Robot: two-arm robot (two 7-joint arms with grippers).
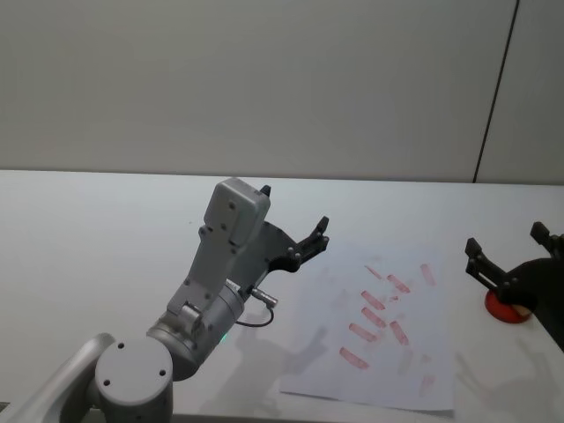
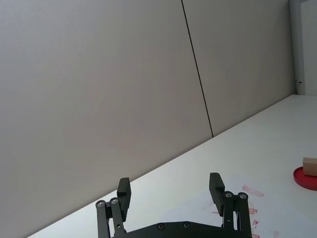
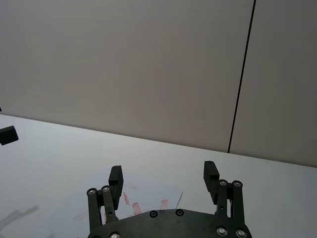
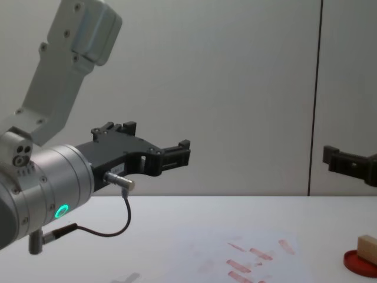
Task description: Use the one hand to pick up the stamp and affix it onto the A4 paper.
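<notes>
Aloft, right hand (image 1: 505,240) spread wide above stamp (image 4: 368,247), left hand (image 1: 293,208) raised, likewise spread.

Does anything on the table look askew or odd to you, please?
The A4 paper lies skewed on the table, and its red stamp marks sit at uneven angles, some faint. The left gripper and right gripper hover open.
</notes>
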